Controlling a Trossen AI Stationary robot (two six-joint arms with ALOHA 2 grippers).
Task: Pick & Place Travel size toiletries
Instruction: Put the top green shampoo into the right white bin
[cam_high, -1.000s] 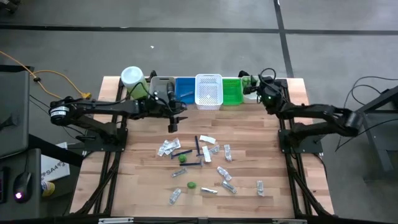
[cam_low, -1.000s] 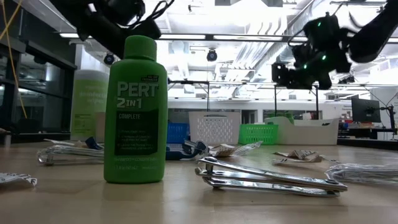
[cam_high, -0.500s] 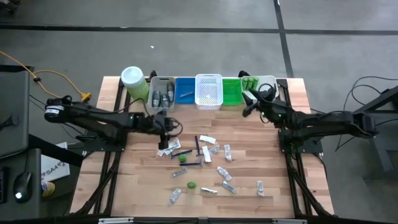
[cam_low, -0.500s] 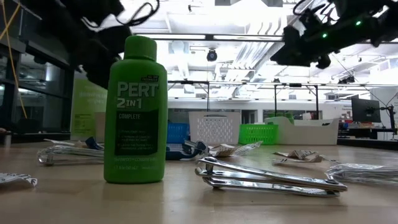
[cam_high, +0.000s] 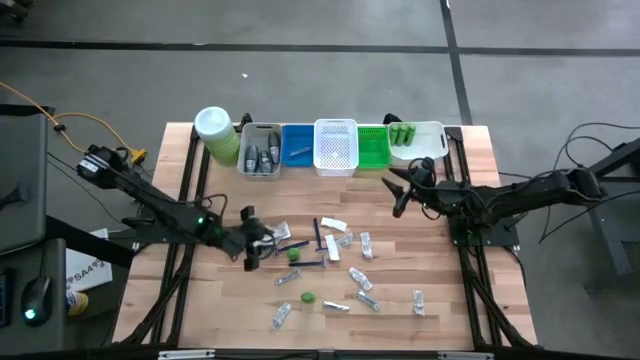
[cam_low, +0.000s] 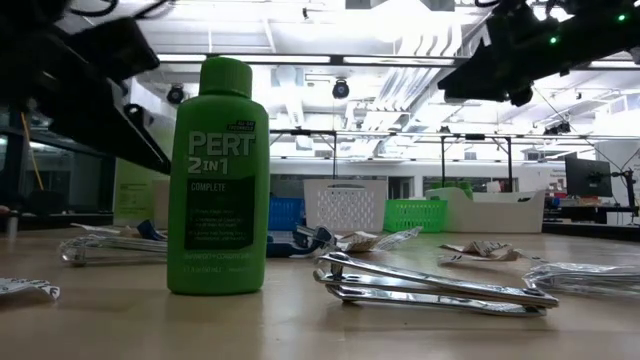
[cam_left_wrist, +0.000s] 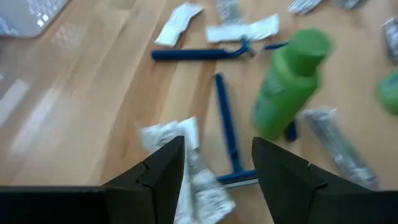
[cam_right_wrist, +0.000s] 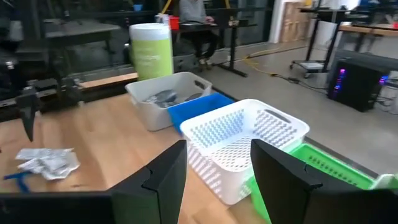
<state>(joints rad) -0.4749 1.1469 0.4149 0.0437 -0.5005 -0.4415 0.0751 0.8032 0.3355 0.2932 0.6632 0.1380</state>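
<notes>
While the toiletries lie scattered across the middle of the wooden table in the high view, the left gripper hangs low at the left edge of the scatter, just beside a clear sachet and a blue razor. The right gripper hovers over bare wood below the green bin, well apart from the scatter. A row of grey, blue, white and green bins lines the far edge, with a pale-green jar at its left end.

At table height, a green bottle stands upright, with metal nail clippers lying just beside it.

From the left wrist, the left gripper is spread apart and empty, a crumpled sachet between its fingers; a blue razor and a green bottle lie just beyond.

From the right wrist, the right gripper is likewise parted and holds nothing, facing the white basket.
</notes>
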